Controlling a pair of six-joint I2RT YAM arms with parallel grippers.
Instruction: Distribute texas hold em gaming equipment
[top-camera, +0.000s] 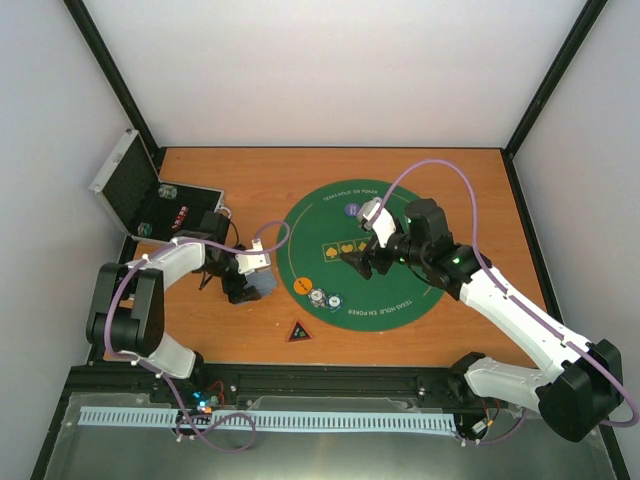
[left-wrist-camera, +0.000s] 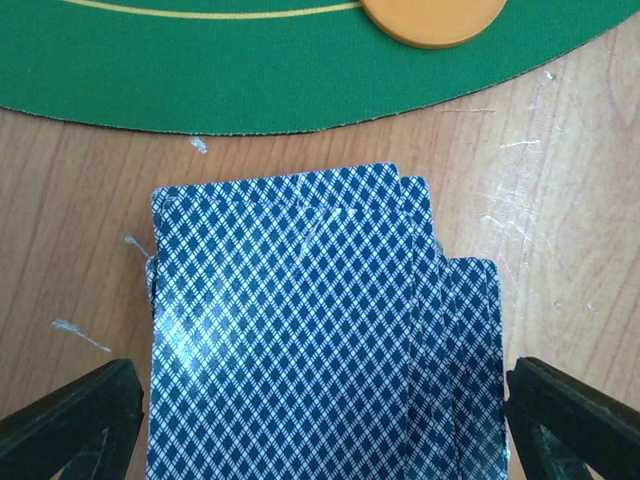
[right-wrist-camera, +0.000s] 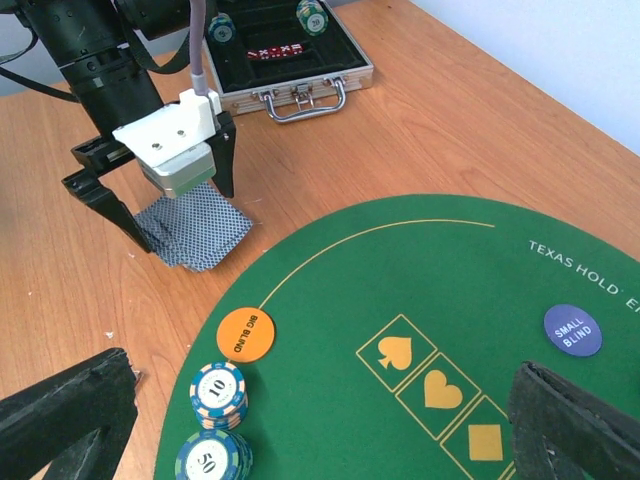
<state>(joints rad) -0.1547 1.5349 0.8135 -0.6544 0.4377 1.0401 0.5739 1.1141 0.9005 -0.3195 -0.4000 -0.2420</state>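
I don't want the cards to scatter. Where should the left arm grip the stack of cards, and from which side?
Grip the stack of cards across its two long side edges, coming straight down from above. It lies flat on the wooden table, slightly fanned sideways, so a side squeeze should square it. The left gripper's open fingers flank it.

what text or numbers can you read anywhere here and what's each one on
"BIG BLIND": orange disc
"SMALL BLIND": purple-blue disc
"TEXAS HOLD'EM POKER": green mat, printed twice along its rim
"10": farther chip stack
"50": nearer chip stack
Too small or blurred to read: case chips, dark triangle
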